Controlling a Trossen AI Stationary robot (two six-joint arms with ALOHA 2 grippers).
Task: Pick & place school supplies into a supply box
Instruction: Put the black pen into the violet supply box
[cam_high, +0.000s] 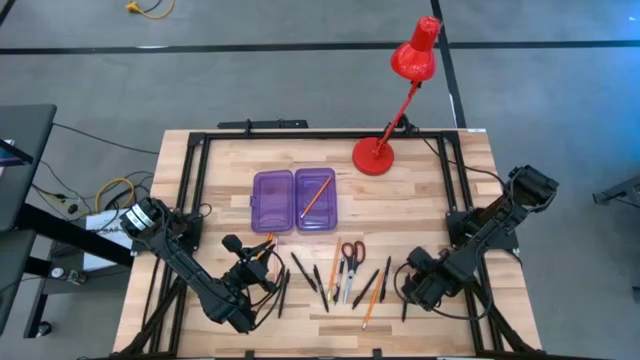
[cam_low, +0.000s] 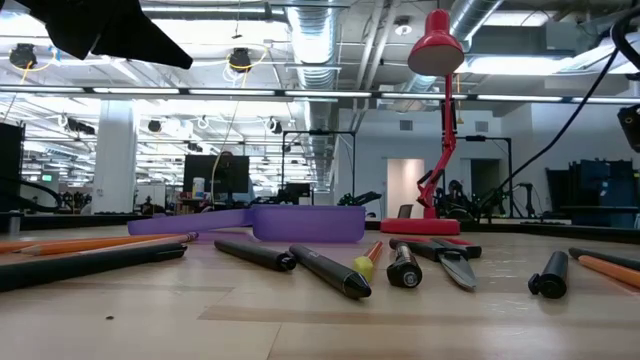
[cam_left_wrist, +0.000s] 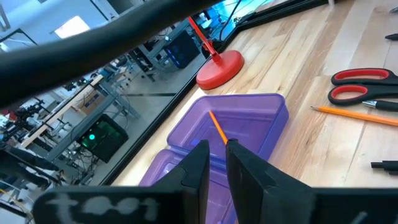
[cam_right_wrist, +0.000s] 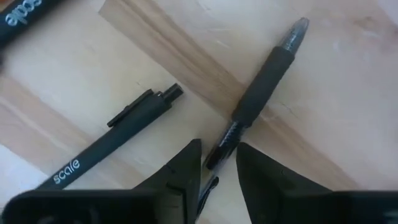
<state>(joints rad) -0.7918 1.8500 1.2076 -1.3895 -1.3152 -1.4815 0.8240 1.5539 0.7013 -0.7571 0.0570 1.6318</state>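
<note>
The purple supply box lies open at mid-table with one orange pencil in its right half. Pens, pencils and red-handled scissors lie flat in a row along the near side. My left gripper hovers above the row's left end, facing the box, its fingers a narrow gap apart and holding nothing. My right gripper is low over the row's right end. It is open, with its fingers on either side of the clip end of a black pen.
A red desk lamp stands on its base behind the box, its head high above. A second black pen marked "scale" lies beside the right gripper. A black frame runs along the table's edges. Bare wood shows right of the box.
</note>
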